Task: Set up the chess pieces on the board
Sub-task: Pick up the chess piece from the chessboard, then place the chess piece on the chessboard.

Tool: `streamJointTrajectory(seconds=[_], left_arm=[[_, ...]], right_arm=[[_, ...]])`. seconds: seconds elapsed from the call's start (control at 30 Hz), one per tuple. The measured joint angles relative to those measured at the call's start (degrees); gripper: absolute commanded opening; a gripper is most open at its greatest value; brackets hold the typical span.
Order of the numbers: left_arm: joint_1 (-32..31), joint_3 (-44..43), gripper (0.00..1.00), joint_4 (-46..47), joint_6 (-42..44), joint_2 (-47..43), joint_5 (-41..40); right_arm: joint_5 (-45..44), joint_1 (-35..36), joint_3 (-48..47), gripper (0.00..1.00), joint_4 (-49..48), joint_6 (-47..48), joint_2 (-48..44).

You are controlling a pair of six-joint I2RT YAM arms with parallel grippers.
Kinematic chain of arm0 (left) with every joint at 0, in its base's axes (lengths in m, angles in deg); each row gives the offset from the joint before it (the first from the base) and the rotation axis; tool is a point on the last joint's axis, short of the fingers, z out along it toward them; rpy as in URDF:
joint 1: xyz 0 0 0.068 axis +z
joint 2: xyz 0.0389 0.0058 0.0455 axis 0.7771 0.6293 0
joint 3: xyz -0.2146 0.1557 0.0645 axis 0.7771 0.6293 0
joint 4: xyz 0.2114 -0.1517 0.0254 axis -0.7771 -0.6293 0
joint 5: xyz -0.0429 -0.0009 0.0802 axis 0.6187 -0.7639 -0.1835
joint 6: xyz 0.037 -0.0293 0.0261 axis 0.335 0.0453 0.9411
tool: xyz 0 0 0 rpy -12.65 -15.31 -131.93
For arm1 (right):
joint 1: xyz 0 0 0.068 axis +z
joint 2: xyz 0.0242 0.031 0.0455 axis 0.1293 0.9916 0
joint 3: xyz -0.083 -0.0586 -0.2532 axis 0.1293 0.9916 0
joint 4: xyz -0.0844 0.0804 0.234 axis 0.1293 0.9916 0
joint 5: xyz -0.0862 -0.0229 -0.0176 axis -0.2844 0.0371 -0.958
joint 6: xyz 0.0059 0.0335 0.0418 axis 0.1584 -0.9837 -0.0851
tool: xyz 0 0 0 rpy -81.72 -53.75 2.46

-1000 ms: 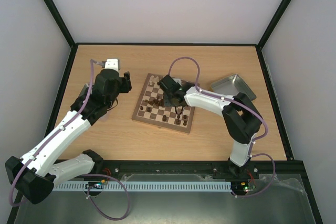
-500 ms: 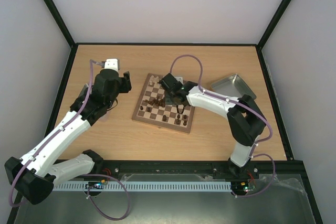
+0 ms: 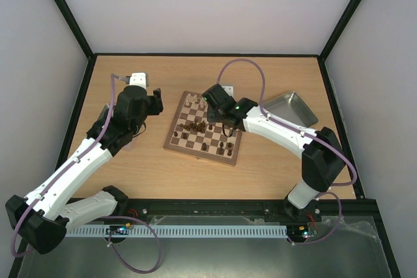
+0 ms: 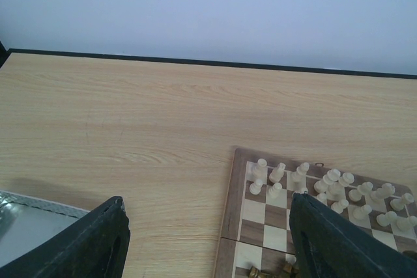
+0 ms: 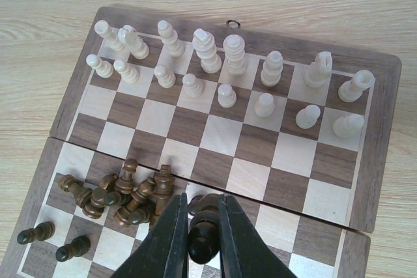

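Observation:
The board (image 3: 171, 141) lies mid-table. Cream chess pieces (image 5: 208, 50) stand in two rows along its far side. Several dark pieces (image 5: 124, 196) lie in a heap on the near left squares, and two more (image 5: 39, 232) lie by the near left corner. My right gripper (image 5: 203, 239) is shut on a dark piece (image 5: 206, 232), held above the board's middle squares. In the top view that gripper (image 3: 223, 116) hangs over the board's right half. My left gripper (image 4: 208, 245) stands open over bare table just left of the board's rim (image 4: 228, 226), holding nothing.
A grey metal tray (image 3: 290, 107) sits to the right of the board, near the table's right edge. A corner of another tray (image 4: 26, 219) shows at the bottom left of the left wrist view. Black frame rails line the table's edges.
My right gripper has shut on a dark piece and moved a little to the right over the board. The left arm has not moved.

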Motion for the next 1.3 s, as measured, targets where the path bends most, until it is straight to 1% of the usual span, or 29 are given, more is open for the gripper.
streamJointTrajectory(seconds=[0.17,0.5,0.73,0.87,1.07,1.3], left_arm=[[0.0,0.0,0.7,0.02,0.0,0.0,0.07],[0.04,0.0,0.7,0.04,-0.02,0.0,0.5],[0.39,0.0,0.7,0.04,-0.07,0.0,1.11],[0.42,0.0,0.7,0.04,-0.11,0.0,1.22],[0.42,0.0,0.7,0.04,-0.26,0.0,1.6],[0.42,0.02,0.7,0.04,-0.28,0.0,1.62]], right_arm=[[1.4,0.02,0.15,0.1,0.44,-0.28,-0.24],[3.74,0.61,2.27,0.1,0.98,-1.68,-3.98],[3.32,5.18,3.87,0.1,1.6,-3.06,-5.11],[3.3,7.63,7.26,0.1,1.84,-5.09,-6.12],[3.87,9.44,12.79,0.1,2.03,-7.61,-8.17],[5.09,10.51,13.22,0.11,1.14,-7.87,-6.91]])
